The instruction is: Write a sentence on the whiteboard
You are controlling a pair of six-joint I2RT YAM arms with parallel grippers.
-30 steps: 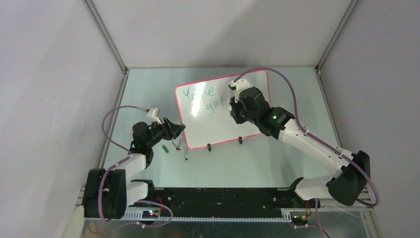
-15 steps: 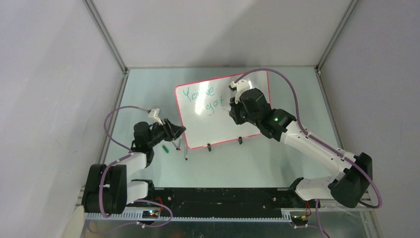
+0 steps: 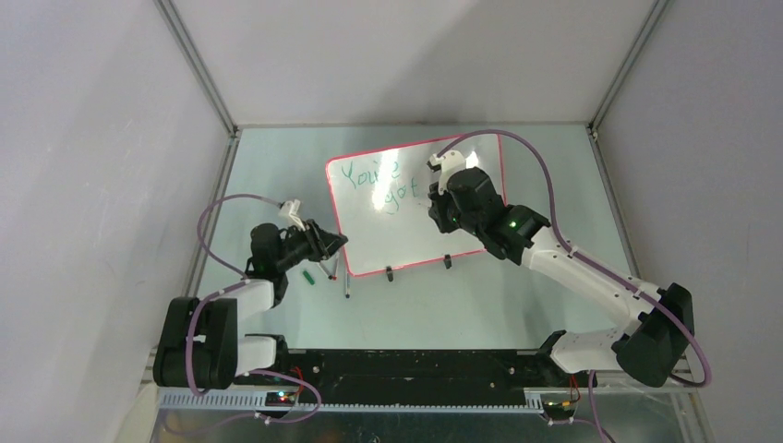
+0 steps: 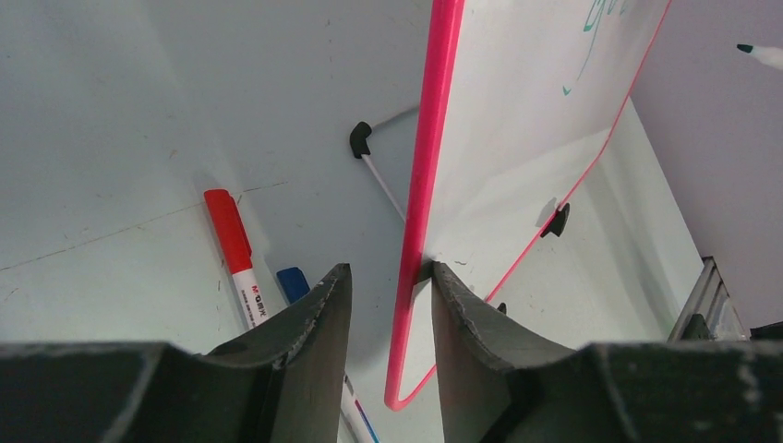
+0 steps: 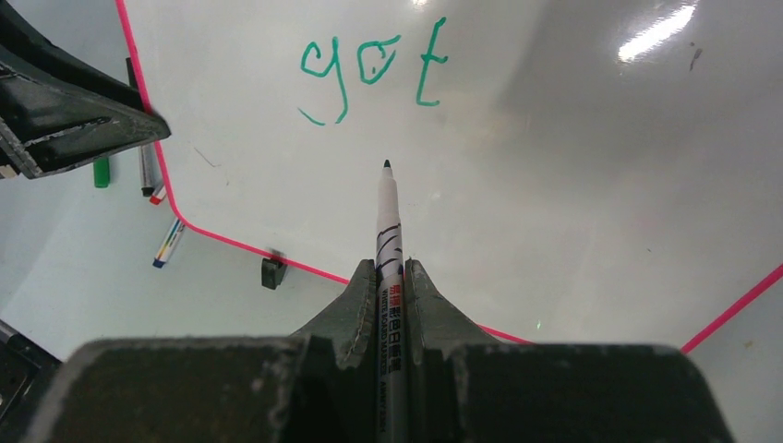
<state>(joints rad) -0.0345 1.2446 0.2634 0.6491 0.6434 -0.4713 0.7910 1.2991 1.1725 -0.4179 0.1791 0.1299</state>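
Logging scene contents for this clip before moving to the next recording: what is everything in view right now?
glossy white whiteboard with red-pink rim: one, table centre.
teal-green handwriting: two lines, "You've" above "got", far-left part of the board.
black clip feet: two, board's near edge.
white-barrelled marker: one, dark tip pointing at the board below "got".
loose markers: at least three, one red-capped, one blue-capped, on the table by the board's near-left corner.
small green piece: one, beside those markers.
pale grey-green table: one, under everything.
left gripper: black, fingers either side of the board's rim.
right gripper: black, shut on the marker.
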